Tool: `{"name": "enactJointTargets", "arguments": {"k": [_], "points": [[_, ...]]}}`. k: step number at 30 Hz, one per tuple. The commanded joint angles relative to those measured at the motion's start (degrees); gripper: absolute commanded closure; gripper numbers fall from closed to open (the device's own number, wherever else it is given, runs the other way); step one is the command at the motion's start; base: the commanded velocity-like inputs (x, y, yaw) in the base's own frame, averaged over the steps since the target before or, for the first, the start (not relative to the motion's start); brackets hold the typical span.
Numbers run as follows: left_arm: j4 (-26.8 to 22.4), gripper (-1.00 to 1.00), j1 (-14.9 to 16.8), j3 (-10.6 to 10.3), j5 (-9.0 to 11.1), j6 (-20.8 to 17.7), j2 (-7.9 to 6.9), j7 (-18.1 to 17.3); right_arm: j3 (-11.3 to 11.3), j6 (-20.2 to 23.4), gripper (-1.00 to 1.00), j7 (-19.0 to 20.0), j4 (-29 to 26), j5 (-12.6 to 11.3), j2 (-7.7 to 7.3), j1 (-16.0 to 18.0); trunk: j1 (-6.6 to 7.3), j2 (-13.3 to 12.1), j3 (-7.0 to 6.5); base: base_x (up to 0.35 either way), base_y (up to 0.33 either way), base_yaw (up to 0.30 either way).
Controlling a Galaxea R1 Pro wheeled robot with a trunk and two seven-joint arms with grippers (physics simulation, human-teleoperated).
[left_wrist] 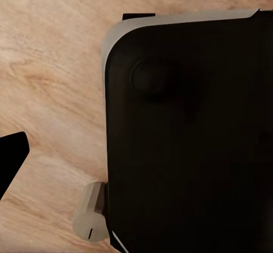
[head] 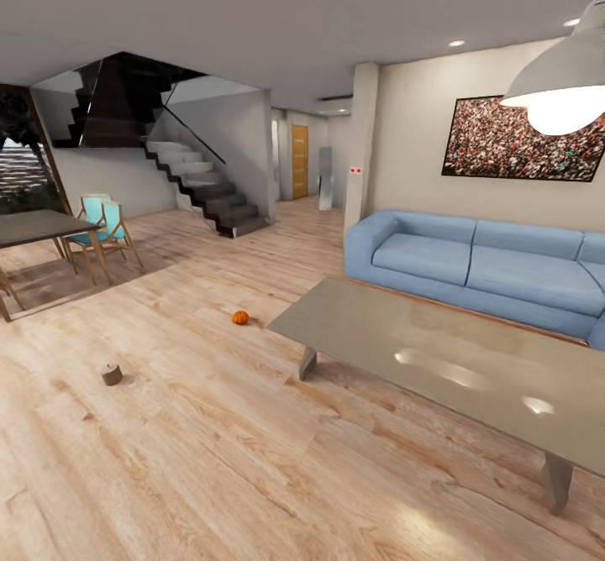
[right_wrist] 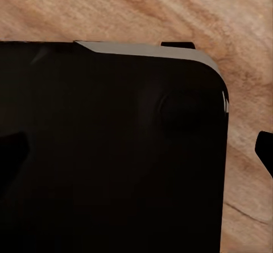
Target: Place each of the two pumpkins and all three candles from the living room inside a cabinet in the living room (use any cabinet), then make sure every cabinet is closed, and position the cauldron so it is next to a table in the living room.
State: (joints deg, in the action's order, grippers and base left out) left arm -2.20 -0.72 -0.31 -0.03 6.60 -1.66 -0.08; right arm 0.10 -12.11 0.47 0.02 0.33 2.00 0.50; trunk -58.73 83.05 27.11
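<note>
One pumpkin point(head: 240, 317) lies on the wooden floor point(head: 210, 460) left of centre in the head view, just off the near corner of the grey bench point(head: 437, 351), so it likely waits to be collected. A small brown cylinder point(head: 111, 373), perhaps a candle, sits at lower left. The wrist views add only the robot's dark base point(left_wrist: 187, 139) over floorboards and, in the left one, a candle on the floor beside it; whether either gripper is open or closed cannot be told.

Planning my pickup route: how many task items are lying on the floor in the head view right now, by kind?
Pumpkin: 1
Small tan cylinder, probably a candle: 1
Total: 2, both on the wooden floor, apart from the grey table.
</note>
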Motion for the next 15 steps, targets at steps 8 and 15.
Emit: {"name": "enactJointTargets", "arguments": {"k": [8,15], "points": [[-0.1,-1.00,0.0,0.0,0.0,0.1,-0.01,0.0,0.0,-0.2,-1.00,0.1,0.1,0.0,0.02,0.0,0.00,0.0,0.06,-0.001,0.000,0.000],[-0.1,-1.00,0.0,0.0,-0.1,0.1,0.01,0.0,0.0,-0.2,-1.00,0.1,0.1,-0.1,0.02,0.0,0.00,0.0,0.11,0.000,0.000,0.000]]}}
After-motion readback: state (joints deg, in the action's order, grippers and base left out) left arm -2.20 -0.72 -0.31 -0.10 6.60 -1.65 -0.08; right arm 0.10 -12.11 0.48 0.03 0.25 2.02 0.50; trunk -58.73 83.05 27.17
